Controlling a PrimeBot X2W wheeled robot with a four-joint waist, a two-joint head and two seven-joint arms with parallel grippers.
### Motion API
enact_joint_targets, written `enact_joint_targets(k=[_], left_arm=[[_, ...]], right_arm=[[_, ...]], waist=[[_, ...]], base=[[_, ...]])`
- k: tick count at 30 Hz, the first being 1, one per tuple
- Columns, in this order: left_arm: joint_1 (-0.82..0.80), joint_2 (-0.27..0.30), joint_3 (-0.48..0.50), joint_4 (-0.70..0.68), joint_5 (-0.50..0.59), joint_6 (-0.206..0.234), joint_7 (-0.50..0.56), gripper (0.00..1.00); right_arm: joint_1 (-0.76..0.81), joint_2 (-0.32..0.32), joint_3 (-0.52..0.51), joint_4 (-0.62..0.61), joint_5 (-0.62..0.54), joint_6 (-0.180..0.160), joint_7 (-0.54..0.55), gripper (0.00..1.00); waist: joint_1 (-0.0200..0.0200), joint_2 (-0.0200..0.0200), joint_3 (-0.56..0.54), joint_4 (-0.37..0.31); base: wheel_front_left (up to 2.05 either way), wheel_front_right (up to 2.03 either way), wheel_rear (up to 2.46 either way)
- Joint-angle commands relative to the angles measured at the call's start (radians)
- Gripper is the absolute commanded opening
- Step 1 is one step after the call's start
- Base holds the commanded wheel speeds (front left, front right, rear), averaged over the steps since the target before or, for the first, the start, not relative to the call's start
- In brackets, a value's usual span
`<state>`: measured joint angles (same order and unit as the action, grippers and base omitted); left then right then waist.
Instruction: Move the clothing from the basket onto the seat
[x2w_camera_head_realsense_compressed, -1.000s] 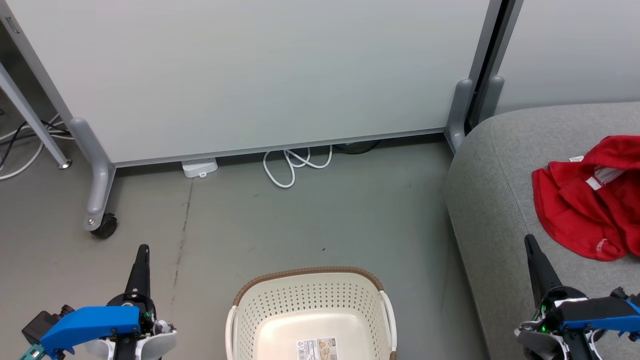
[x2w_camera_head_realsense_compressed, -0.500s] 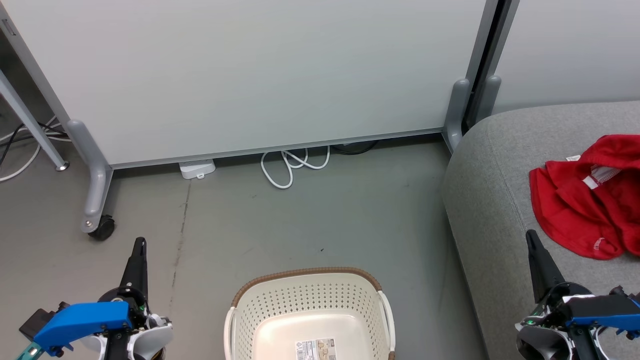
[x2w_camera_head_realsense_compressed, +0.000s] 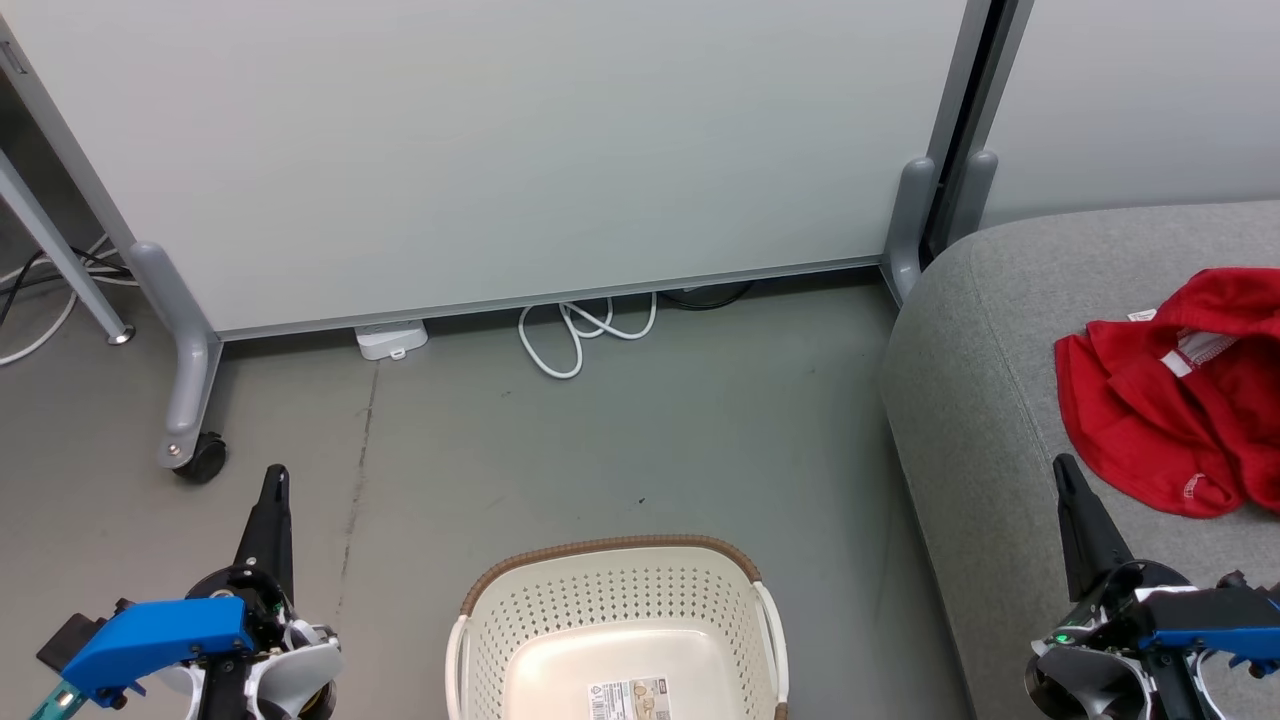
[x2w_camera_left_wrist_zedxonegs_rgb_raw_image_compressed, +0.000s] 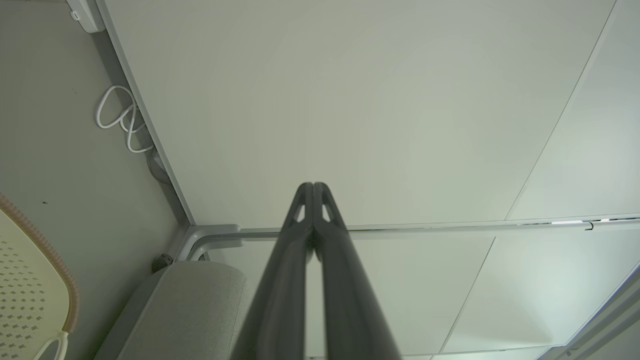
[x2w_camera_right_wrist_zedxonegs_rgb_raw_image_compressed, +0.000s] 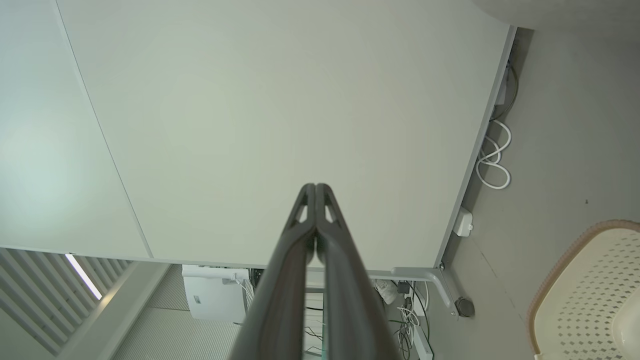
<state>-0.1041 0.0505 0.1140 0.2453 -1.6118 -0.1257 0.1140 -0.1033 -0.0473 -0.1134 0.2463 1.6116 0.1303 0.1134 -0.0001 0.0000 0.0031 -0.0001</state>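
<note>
The red clothing (x2w_camera_head_realsense_compressed: 1175, 400) lies crumpled on the grey seat (x2w_camera_head_realsense_compressed: 970, 400) at the right of the head view, a white trim showing in its folds. The cream basket (x2w_camera_head_realsense_compressed: 615, 600) with a brown rim sits on the floor at bottom centre, holding nothing but a label on its floor; its rim also shows in the wrist views (x2w_camera_left_wrist_zedxonegs_rgb_raw_image_compressed: 35, 280) (x2w_camera_right_wrist_zedxonegs_rgb_raw_image_compressed: 585, 290). My left gripper (x2w_camera_head_realsense_compressed: 274, 478) is shut at lower left, above the floor left of the basket. My right gripper (x2w_camera_head_realsense_compressed: 1062, 465) is shut at lower right, over the seat's front part, just short of the clothing. Both hold nothing.
A pale partition panel (x2w_camera_head_realsense_compressed: 500, 150) on grey wheeled feet (x2w_camera_head_realsense_compressed: 190, 450) stands behind the basket. A coiled white cable (x2w_camera_head_realsense_compressed: 580, 335) and a small white box (x2w_camera_head_realsense_compressed: 390, 338) lie at its base. A table leg (x2w_camera_head_realsense_compressed: 60, 260) and cables are at far left.
The head view has shifted slightly right and down. Both grippers sit a little higher in it and stay shut. The clothing and the basket have not moved.
</note>
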Motion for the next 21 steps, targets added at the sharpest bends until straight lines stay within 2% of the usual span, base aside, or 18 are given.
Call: enact_joint_targets(k=[1, 21], left_arm=[[-0.009, -0.001, 0.003, -0.003, -0.002, -0.009, 0.004, 0.00], [-0.009, -0.001, 0.003, -0.003, -0.002, -0.009, 0.004, 0.00]], right_arm=[[-0.010, -0.006, -0.001, -0.003, 0.003, 0.001, 0.003, 0.00], [-0.010, -0.006, -0.001, -0.003, 0.003, 0.001, 0.003, 0.00]], waist=[[0.0001, 0.0000, 0.000, 0.000], [0.0001, 0.0000, 0.000, 0.000]], base=[[0.00, 0.00, 0.00], [0.00, 0.00, 0.00]])
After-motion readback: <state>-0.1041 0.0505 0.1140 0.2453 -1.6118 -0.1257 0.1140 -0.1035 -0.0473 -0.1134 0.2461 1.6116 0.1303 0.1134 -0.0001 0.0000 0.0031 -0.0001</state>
